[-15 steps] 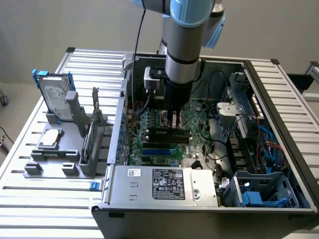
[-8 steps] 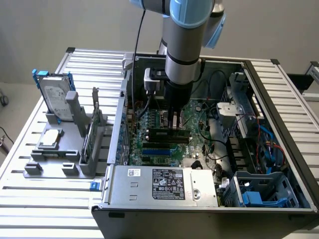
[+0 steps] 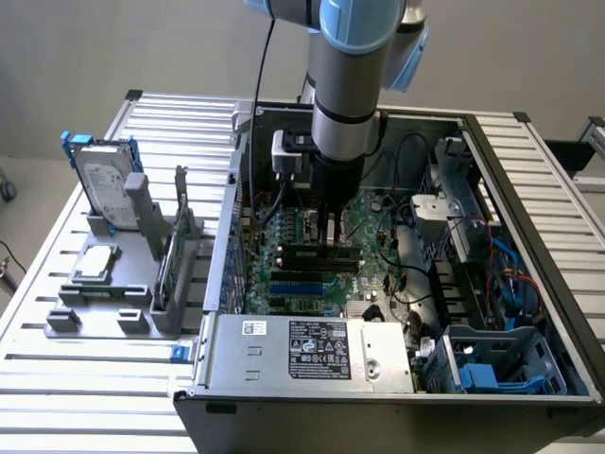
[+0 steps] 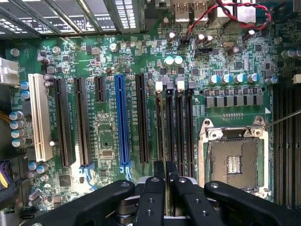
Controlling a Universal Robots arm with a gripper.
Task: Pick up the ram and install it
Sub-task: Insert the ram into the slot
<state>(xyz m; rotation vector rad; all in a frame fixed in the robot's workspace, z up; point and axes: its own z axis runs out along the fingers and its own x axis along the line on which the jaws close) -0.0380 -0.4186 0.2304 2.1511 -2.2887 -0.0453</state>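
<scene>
The pick-up is done: the jaws, nearly closed, hold the ram [image 3: 321, 253] edgewise just over the memory slots [image 4: 175, 127], not yet seated.

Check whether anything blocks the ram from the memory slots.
Nothing visible does. The gripper holds the ram right down at the memory slots, whose channels look bare.

One open computer case [image 3: 529, 312]. One hard drive [image 3: 106, 184] and one processor chip [image 3: 97, 262] on the rack. One blue slot [image 4: 122, 120], one white slot [image 4: 38, 115], one empty processor socket [image 4: 233, 162].
</scene>
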